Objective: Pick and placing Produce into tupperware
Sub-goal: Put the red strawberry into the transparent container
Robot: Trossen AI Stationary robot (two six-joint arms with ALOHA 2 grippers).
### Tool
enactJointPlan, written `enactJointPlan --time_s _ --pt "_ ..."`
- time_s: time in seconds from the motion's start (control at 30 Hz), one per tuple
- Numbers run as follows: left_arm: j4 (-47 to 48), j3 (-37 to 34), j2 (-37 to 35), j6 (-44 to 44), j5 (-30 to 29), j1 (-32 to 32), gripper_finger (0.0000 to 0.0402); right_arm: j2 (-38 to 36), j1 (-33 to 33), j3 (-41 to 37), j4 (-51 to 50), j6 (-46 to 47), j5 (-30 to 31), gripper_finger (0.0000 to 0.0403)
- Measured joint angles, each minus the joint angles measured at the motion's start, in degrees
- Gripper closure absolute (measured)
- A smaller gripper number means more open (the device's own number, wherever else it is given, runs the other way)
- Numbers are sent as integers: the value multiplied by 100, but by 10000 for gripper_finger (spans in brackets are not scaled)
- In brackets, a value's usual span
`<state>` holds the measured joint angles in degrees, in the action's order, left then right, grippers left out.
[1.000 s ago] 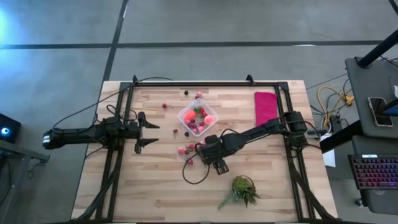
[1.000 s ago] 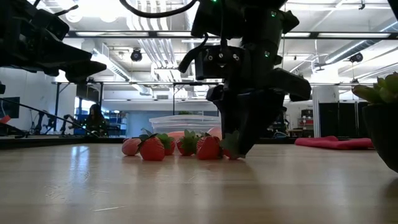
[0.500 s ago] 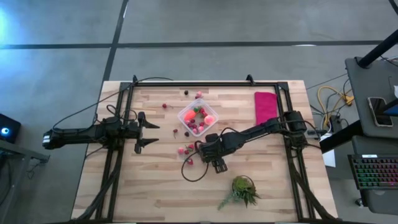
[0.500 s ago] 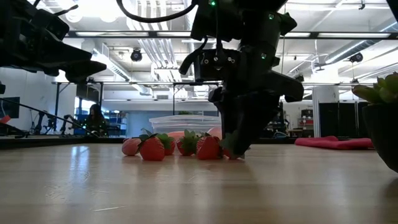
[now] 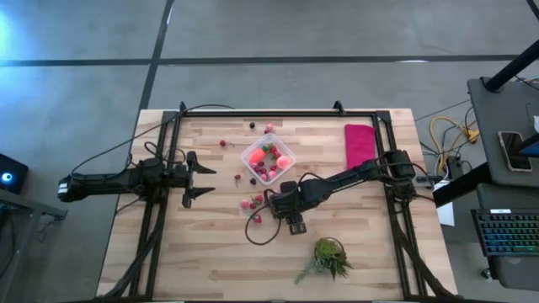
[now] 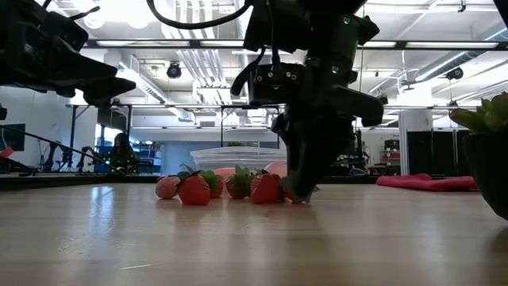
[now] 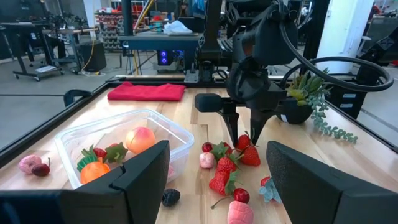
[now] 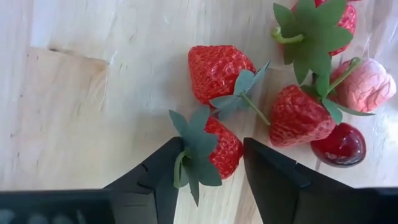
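Observation:
The clear tupperware (image 5: 268, 158) stands mid-table and holds an orange piece, a peach-coloured piece and red berries. A cluster of toy strawberries and cherries (image 5: 253, 204) lies on the wood just near of it. My right gripper (image 5: 271, 202) points down over the cluster, open, with one finger on each side of a strawberry (image 8: 217, 146) that lies on the table. That strawberry also shows in the left wrist view (image 7: 244, 142). My left gripper (image 5: 206, 181) waits open and empty at the table's left, above the wood. My right gripper comes from above, pointing down, with a finger (image 8: 155, 177) beside the strawberry's leafy end and the other finger (image 8: 273, 177) on its opposite side. The strawberry lies on the table. I cannot tell whether the fingers touch it.
A potted green spiky plant (image 5: 328, 252) stands near the front, right of centre. A magenta cloth (image 5: 360, 145) lies at the far right. A few loose berries (image 5: 269, 129) lie beyond the tupperware. A black cable loop (image 5: 263, 234) lies near the right gripper.
My right gripper has turned slightly and closed somewhat, over the strawberry cluster, staying low at the table. The strawberries have not moved.

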<state>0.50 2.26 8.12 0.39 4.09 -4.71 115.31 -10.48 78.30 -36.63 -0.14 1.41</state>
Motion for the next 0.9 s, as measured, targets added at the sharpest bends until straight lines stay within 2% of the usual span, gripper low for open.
enactJointPlan --time_s 0.2,0.47,0.57,0.73,0.9 --pt "1 0 4 -1 1 2 146 -114 0 2 -47 408 -13 257" --pt "1 0 0 1 -1 0 146 -898 30 22 -51 994 15 264" --pt "-3 -1 0 0 0 0 146 -1119 133 123 -35 1236 315 262" --pt "1 -1 0 0 0 2 146 -1131 664 551 -23 1501 1020 262" --pt "2 -2 -2 -1 -2 0 146 -811 1439 1025 -59 1523 1048 262"
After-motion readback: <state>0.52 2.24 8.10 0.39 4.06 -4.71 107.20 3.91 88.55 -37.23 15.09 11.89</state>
